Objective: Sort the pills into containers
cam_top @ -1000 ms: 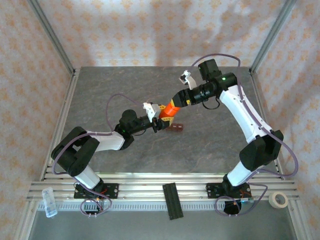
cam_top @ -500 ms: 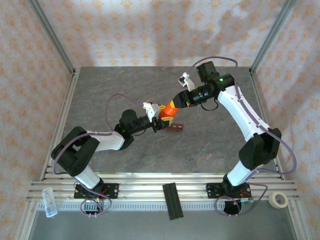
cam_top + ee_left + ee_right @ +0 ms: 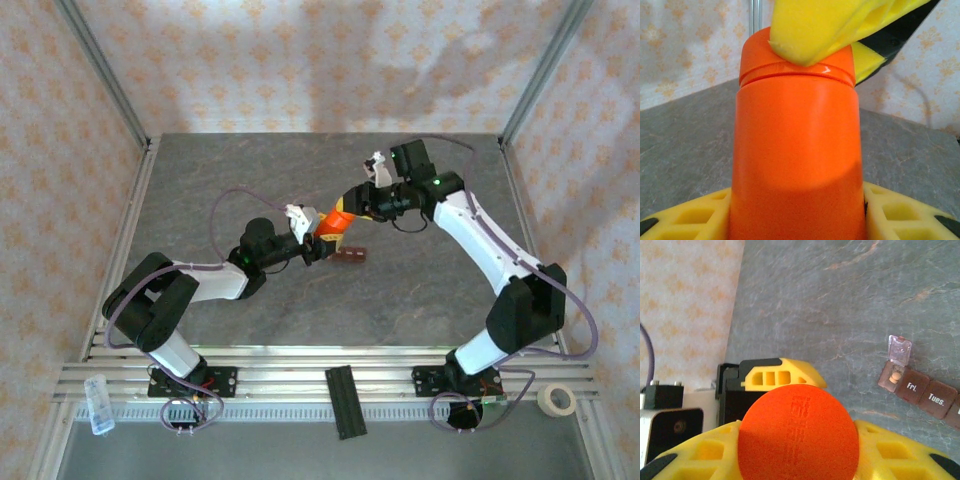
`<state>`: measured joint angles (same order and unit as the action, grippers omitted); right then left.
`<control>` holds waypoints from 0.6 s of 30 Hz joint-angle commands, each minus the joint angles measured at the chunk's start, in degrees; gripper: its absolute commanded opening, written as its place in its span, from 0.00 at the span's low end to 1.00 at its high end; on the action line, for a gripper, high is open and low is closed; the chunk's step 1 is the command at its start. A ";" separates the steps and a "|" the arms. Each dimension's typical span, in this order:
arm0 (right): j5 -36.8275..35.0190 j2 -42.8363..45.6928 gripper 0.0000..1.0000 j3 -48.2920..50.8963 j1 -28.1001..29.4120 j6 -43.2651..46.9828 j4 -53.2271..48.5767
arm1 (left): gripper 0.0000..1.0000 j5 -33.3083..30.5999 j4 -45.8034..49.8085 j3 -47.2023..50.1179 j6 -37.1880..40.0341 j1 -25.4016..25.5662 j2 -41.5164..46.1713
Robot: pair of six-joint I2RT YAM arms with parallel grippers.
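Two grippers are sharing one orange bottle (image 3: 335, 222) above the middle of the table (image 3: 200, 180). The left gripper (image 3: 318, 240) is clamping the bottle's body from the left, while the right gripper (image 3: 352, 205) is pinching the orange cap (image 3: 798, 432) from the far right.

Compared with a second ago, the right wrist is sitting lower and is rolled round, while the bottle and the left arm are barely shifting. I am reading this as the cap being twisted loose. From the left wrist, the cap is still sitting on the neck with just a thin seam showing, so the bottle is probably not open yet.

The containers (image 3: 350, 256), a reddish-brown strip, are lying on the table just near-right of the bottle. The right wrist view is showing one clear lid (image 3: 900, 348) standing open, with a pill (image 3: 895, 376) resting in that compartment.
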<state>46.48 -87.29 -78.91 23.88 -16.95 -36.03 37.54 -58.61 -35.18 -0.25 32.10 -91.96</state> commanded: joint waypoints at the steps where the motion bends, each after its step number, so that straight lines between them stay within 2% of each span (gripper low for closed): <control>1: -13.61 1.96 0.34 4.83 4.00 -16.90 8.08 | 0.00 -0.16 -9.54 -1.11 1.69 0.56 2.27; 5: -16.27 2.98 0.35 7.38 6.22 -22.39 11.14 | 0.00 -0.93 -9.68 -1.03 1.92 0.58 1.95; 7: -16.31 3.12 0.37 7.03 6.19 -22.33 11.04 | 0.00 -1.19 -9.70 -0.94 2.02 0.52 1.80; 9: -16.35 2.39 0.43 4.42 5.96 -19.76 7.97 | 0.00 -1.32 -9.68 -0.88 2.14 0.52 1.70; 14: -12.49 2.39 0.73 -2.39 2.25 -10.71 1.67 | 0.00 -1.45 -9.31 -0.59 2.61 0.53 1.85; 16: -8.17 3.14 0.78 -3.81 0.61 -5.31 1.25 | 0.00 -1.18 -9.24 -0.55 2.57 0.44 1.96; 18: -3.79 2.41 0.79 -7.70 -0.36 3.59 -3.99 | 0.00 -0.57 -9.07 -0.59 2.54 0.47 2.12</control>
<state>36.82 -85.06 -81.76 24.93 -24.29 -34.00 35.75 -62.70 -34.98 0.56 32.27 -91.88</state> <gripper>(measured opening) 0.786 0.506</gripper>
